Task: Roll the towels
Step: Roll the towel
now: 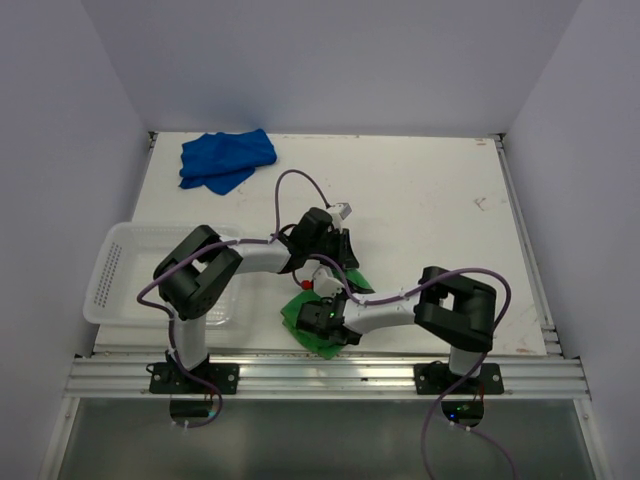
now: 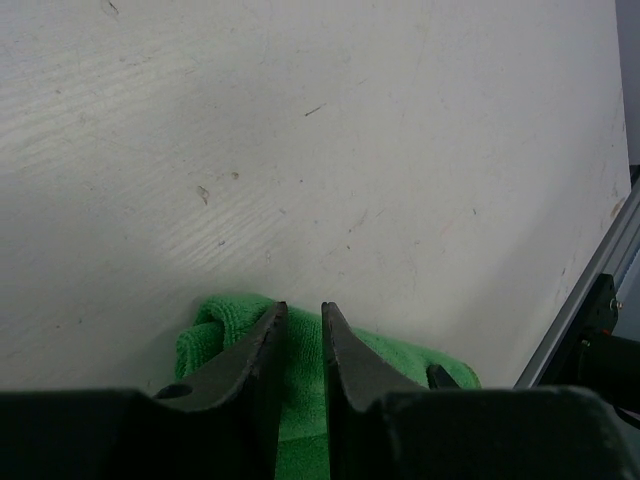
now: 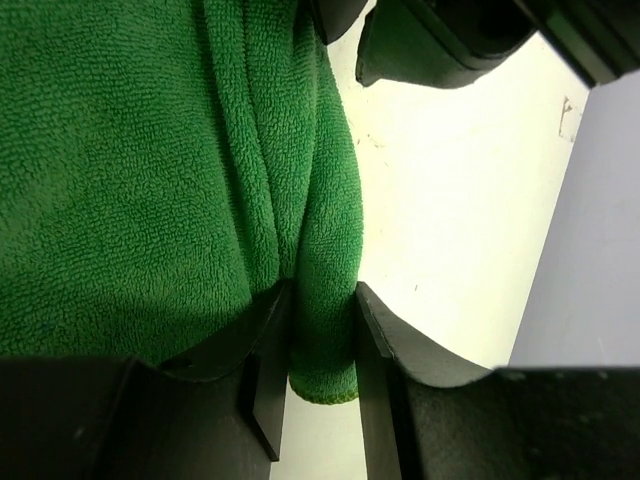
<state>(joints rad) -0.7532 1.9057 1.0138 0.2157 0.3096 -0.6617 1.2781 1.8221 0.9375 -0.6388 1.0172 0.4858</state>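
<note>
Blue towel (image 1: 228,160) lay bunched and unrolled at the worktop's (image 1: 430,210) 11 o'clock corner, well apart from both pincers, with the left arm nearer. Left pincer (image 2: 303,308) stood at the 12 o'clock edge of the green towel (image 2: 225,335), which lay near the worktop's 6 o'clock edge. Its jaws were almost together with cloth showing in the slit, but a nip could not be confirmed. Right pincer (image 3: 322,290), working from the 3 o'clock side, pinched a fold running straight away. Judgement: rolling would follow that axis.
</note>
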